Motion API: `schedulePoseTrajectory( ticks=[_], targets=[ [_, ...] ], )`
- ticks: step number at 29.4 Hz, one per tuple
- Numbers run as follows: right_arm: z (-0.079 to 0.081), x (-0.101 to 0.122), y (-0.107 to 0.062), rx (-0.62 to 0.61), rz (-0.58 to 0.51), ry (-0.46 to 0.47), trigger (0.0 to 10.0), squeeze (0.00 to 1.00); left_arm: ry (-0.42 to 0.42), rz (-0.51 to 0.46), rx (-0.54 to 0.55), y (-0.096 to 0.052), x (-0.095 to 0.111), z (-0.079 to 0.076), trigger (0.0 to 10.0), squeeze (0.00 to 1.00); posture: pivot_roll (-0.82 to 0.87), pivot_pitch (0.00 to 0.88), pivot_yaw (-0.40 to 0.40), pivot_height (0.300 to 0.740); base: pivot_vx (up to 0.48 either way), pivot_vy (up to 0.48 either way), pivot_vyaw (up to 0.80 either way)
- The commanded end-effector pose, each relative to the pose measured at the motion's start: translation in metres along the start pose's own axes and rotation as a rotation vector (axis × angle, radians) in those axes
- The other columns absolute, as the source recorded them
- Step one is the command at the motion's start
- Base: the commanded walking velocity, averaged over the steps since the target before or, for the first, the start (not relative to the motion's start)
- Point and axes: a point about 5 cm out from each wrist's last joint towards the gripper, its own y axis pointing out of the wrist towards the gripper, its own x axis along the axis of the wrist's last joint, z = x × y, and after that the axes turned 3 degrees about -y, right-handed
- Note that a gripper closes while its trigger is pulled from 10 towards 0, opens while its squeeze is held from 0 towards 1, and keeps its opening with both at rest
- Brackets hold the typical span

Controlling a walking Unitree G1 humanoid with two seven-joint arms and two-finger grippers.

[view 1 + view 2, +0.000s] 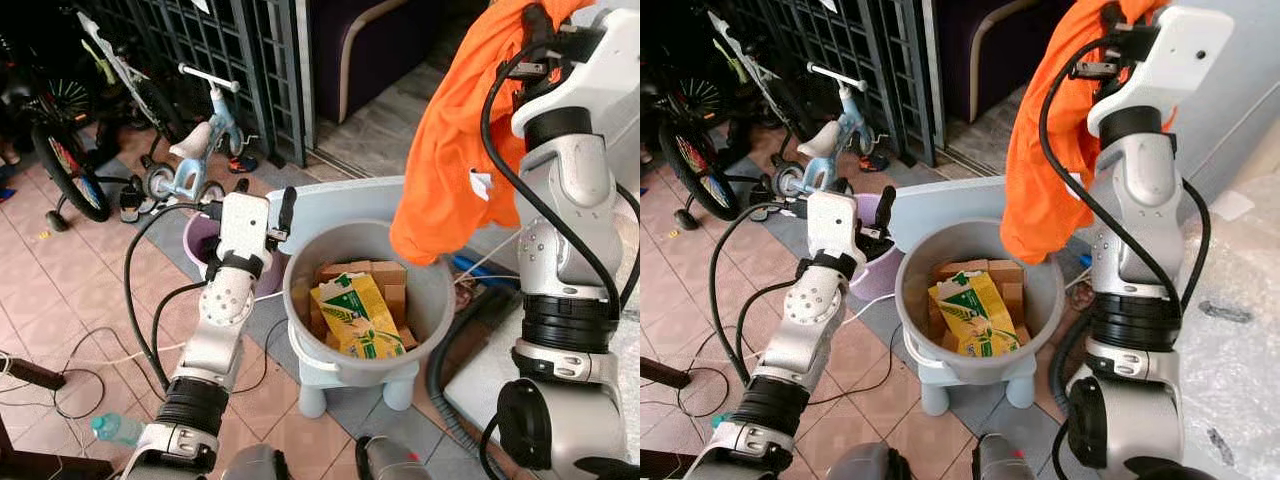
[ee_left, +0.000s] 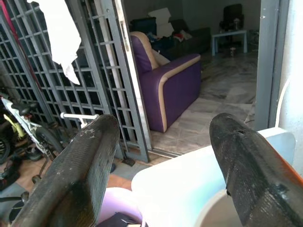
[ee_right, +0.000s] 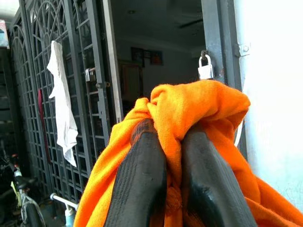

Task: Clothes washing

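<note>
You're maybe halfway through the first load here. Your right pincer (image 3: pixel 165 189) is pinching a bunch of the orange shirt (image 1: pixel 450 150) up high, and the shirt hangs with its lowest fold right at the back rim of the grey bucket (image 1: pixel 300 290), on the side nearest your right arm. It isn't in yet, by the look of it. The bucket sits on a small light-blue stool and already holds a yellow and green packet (image 1: pixel 352 315) plus what look like brown boxes (image 1: pixel 375 272), so I'd guess you still have to lower the shirt in and let go.

Your left pincer (image 2: pixel 161 175) is spread wide, holding nothing, hovering by the bucket's rim on the side next to the purple tub (image 1: pixel 200 240).

No washer or water that I can make out. The shirt's top is cut off by the frame, and the bucket's bottom is buried under the packet.
</note>
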Motion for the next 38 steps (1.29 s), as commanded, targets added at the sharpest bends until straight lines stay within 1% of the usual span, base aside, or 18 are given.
schedulePoseTrajectory(
  ticks=[1, 10, 19, 24, 26, 29, 31, 32, 33, 34, 36, 38],
  targets=[
    [0.004, 0.002, 0.001, 0.009, -0.008, 0.006, 10.0, 0.00, 0.007, 0.012, 0.019, -0.002, -0.002, 0.005, 10.0, 0.00, -0.12, 0.000, 0.054, 0.740, -0.274, 0.000, 0.00],
    [0.004, 0.000, -0.001, 0.007, 0.008, 0.009, 10.0, 0.00, 0.004, 0.022, 0.020, -0.003, -0.004, 0.005, 10.0, 0.00, -0.12, 0.000, 0.050, 0.740, -0.257, 0.000, 0.00],
    [0.006, -0.003, 0.000, 0.019, 0.028, 0.008, 10.0, 0.00, -0.016, 0.026, 0.026, -0.006, -0.005, 0.004, 10.0, 0.00, -0.11, 0.000, 0.037, 0.740, -0.086, 0.000, 0.00],
    [0.007, -0.005, -0.001, 0.016, 0.056, 0.018, 10.0, 0.00, -0.035, 0.018, 0.021, -0.008, -0.002, 0.006, 10.0, 0.00, -0.11, 0.000, 0.028, 0.740, 0.000, 0.000, -0.80],
    [0.009, -0.008, -0.007, 0.022, 0.064, -0.010, 10.0, 0.00, -0.044, 0.029, 0.012, -0.012, -0.003, 0.008, 10.0, 0.00, -0.11, 0.011, 0.024, 0.740, 0.000, 0.000, -0.80],
    [0.016, -0.018, -0.022, 0.044, 0.088, -0.050, 10.0, 0.00, -0.057, 0.058, 0.014, -0.019, -0.011, 0.012, 10.0, 0.00, -0.12, 0.034, 0.020, 0.740, 0.000, 0.000, -0.80],
    [0.023, -0.024, -0.034, 0.072, 0.095, -0.086, 10.0, 0.00, -0.068, 0.064, 0.006, -0.023, -0.011, 0.011, 10.0, 0.00, -0.10, 0.050, 0.007, 0.740, 0.000, 0.000, -0.80],
    [0.026, -0.026, -0.037, 0.081, 0.101, -0.097, 10.0, 0.00, -0.083, 0.060, -0.004, -0.024, -0.009, 0.008, 10.0, 0.00, -0.10, 0.052, 0.006, 0.740, 0.000, 0.000, -0.80],
    [0.026, -0.026, -0.037, 0.081, 0.101, -0.097, 10.0, 0.00, -0.083, 0.060, -0.004, -0.024, -0.009, 0.008, 10.0, 0.00, -0.10, 0.052, 0.006, 0.740, 0.000, 0.000, -0.80],
    [0.031, -0.034, -0.046, 0.091, 0.115, -0.117, 10.0, 0.00, -0.139, 0.056, -0.048, -0.026, -0.006, 0.002, 10.0, 0.00, -0.09, 0.057, 0.004, 0.740, 0.000, 0.000, -0.80],
    [0.033, -0.038, -0.052, 0.087, 0.124, -0.145, 10.0, 0.00, -0.180, 0.056, -0.071, -0.031, -0.003, -0.003, 10.0, 0.00, -0.08, 0.066, 0.002, 0.740, 0.000, 0.000, -0.80],
    [0.033, -0.039, -0.057, 0.068, 0.124, -0.178, 10.0, 0.00, -0.217, 0.090, -0.092, -0.040, -0.007, -0.005, 10.0, 0.00, -0.06, 0.077, 0.001, 0.740, 0.000, 0.000, -0.80]
  ],
)
